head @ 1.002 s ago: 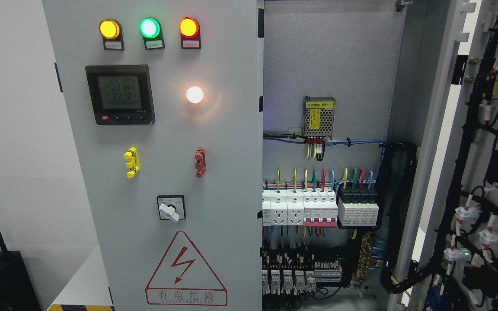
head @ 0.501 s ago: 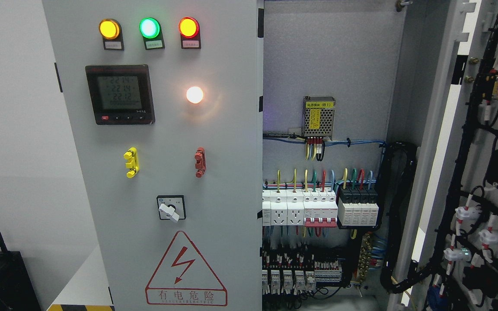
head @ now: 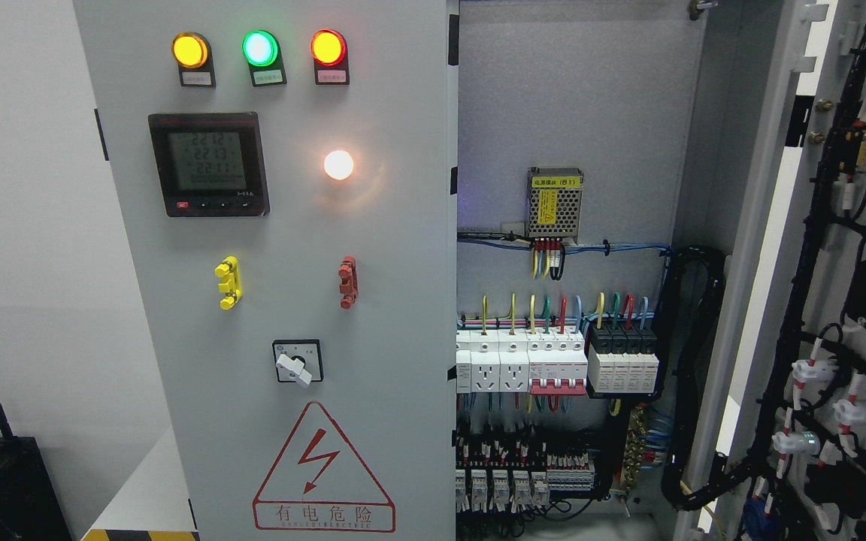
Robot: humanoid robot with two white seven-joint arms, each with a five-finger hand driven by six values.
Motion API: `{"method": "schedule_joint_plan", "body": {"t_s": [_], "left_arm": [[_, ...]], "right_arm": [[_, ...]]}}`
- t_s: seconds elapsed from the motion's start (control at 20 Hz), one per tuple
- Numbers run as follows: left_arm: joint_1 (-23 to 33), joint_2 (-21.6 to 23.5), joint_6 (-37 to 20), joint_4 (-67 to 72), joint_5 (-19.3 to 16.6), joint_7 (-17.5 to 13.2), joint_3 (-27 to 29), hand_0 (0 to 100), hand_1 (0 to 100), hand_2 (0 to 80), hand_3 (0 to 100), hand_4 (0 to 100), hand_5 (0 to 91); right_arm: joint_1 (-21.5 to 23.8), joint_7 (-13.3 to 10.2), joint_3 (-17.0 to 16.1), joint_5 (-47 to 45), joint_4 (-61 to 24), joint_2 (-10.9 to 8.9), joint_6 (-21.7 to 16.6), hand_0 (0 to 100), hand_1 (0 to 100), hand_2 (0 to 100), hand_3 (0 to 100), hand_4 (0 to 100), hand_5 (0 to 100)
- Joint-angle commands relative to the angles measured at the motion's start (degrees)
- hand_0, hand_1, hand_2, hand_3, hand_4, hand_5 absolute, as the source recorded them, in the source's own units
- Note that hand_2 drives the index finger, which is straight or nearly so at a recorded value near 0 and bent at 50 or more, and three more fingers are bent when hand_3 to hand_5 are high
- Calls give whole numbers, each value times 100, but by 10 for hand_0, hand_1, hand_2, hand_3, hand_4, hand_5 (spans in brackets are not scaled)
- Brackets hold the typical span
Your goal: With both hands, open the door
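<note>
Right door [head: 854,300] cut off at edge

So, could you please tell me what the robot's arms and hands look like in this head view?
Neither arm nor hand shows in this picture, so their colours, shapes and cabling cannot be told. The view holds the grey cabinet: its closed left door with lamps, a meter and a warning triangle, and the right door swung open on the wiring.

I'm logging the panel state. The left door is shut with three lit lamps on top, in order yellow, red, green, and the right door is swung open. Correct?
Not quite. The head view shows the lamps in the order yellow, green, red: green is in the middle. The rest stands: the left door is shut and the right door is swung open, baring its wiring.
</note>
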Motion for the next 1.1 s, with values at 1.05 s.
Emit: {"method": "schedule_joint_plan", "body": {"t_s": [1.05], "left_arm": [[1,-159,2,-165,0,-1,2,0,0,0,0,0,0]], "right_arm": [[-2697,-3,-296,-23,178,-20,-312,381,0,0,0,0,0]]}}
